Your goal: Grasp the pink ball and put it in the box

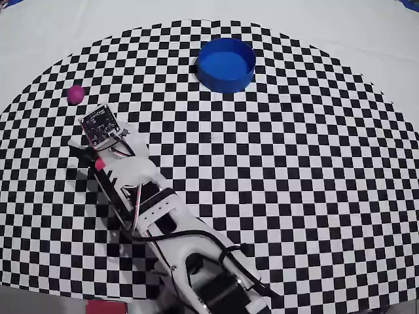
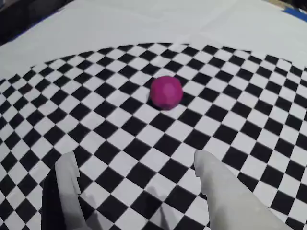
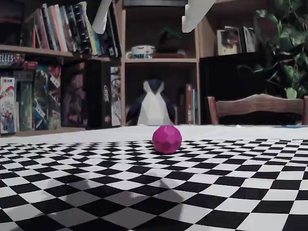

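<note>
Claw point(image 2: 136, 167) hovering spread wide and empty above checkered desk point(image 1: 275, 170), pink ball point(image 2: 166, 92) lying ahead at twelve o'clock in wrist view; box point(image 1: 226, 64) sitting well apart at two o'clock overhead.

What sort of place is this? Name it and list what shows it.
Probably a home living room or study, not a lab: bookshelves packed with books and board games, a plush penguin, a wooden chair and a houseplant stand behind the checkered mat.

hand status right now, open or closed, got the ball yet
Hand: open, holding nothing. The pink ball sits on the checkered mat ahead of the fingers, untouched.
</note>
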Motion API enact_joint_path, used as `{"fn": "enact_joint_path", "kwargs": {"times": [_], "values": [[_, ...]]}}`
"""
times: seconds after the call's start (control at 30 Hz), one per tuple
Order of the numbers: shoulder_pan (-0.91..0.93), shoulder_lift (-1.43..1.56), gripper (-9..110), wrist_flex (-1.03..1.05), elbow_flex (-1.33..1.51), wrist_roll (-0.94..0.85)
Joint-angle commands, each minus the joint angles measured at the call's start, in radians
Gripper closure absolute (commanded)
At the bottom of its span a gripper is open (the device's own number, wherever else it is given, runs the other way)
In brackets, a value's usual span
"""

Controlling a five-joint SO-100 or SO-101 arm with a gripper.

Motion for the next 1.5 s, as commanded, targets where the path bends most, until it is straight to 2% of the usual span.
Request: {"fn": "enact_joint_path", "kwargs": {"times": [0.0,1.47], "values": [[0.005,-0.025,73,-0.023,-0.064,-0.009],[0.037,-0.468,73,0.002,-0.408,-0.011]]}}
